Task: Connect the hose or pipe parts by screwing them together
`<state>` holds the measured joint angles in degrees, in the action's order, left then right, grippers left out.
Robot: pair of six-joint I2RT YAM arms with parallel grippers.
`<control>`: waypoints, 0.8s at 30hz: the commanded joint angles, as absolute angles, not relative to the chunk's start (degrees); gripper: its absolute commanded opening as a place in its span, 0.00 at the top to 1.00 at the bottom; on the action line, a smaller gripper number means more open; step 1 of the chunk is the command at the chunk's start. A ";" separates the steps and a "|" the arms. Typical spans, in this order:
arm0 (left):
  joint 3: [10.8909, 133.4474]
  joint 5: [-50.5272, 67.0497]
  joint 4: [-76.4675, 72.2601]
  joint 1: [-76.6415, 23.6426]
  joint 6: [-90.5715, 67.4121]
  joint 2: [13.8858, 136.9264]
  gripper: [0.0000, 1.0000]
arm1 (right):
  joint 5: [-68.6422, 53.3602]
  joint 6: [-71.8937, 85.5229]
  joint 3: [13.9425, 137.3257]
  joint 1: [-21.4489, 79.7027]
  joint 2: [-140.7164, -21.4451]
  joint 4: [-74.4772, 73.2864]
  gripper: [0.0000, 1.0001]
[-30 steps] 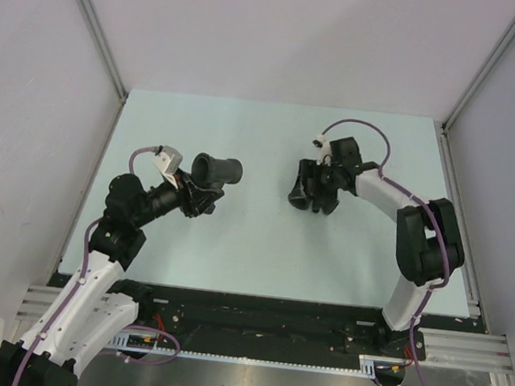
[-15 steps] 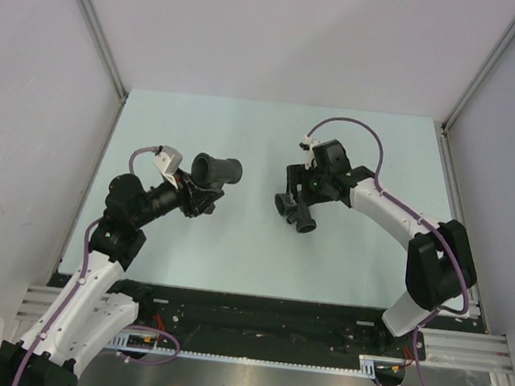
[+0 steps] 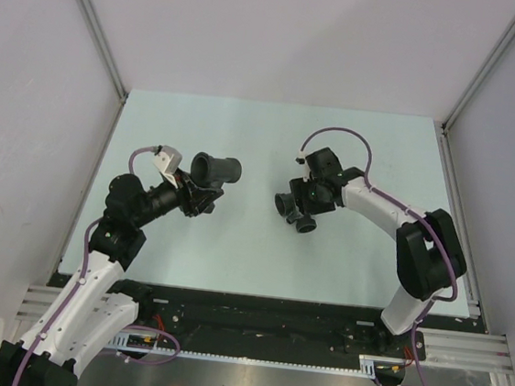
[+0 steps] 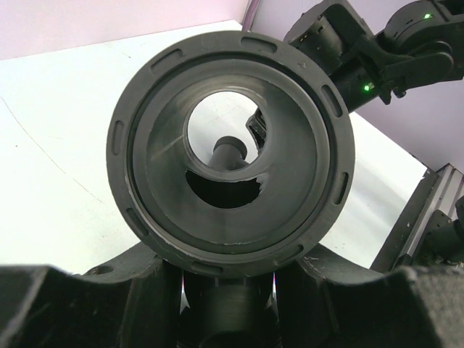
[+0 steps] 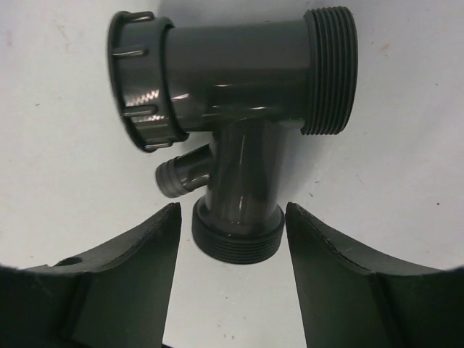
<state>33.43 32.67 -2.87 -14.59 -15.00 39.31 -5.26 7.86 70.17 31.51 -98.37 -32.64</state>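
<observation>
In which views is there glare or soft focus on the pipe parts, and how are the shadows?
Right wrist: glare streaks on the collar of the branched fitting, the right fingers soft. Left wrist: the rim of the straight tube is sharp, the left fingers dark and blurred. Top external: even light, only faint shadows on the table.

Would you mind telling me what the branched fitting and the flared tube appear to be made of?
The branched fitting looks like moulded dark grey plastic with a semi-gloss finish: soft highlights on its body, crisp moulded threads. The flared tube is apparently the same plastic with a duller satin finish: moulded slots run round its rim. Coated metal cannot be ruled out.
</observation>
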 commanded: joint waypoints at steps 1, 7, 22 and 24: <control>33.49 32.08 -5.10 -14.15 -15.03 38.23 1.00 | 0.00 7.29 69.79 31.90 -100.37 -32.35 0.38; 33.66 32.52 -5.10 -14.15 -15.12 38.15 1.00 | -4.29 8.61 67.95 32.43 -98.80 -33.14 0.41; 33.75 33.05 -5.10 -14.15 -15.64 35.95 0.99 | -0.09 13.88 65.40 34.80 -91.07 -38.67 0.60; 33.84 33.31 -5.27 -14.15 -15.91 36.12 1.00 | -0.09 17.04 62.76 34.80 -87.13 -39.72 0.62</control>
<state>33.43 32.73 -2.83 -14.59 -15.07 37.15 -0.99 11.38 65.21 34.11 -95.22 -36.32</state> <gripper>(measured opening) 0.480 0.478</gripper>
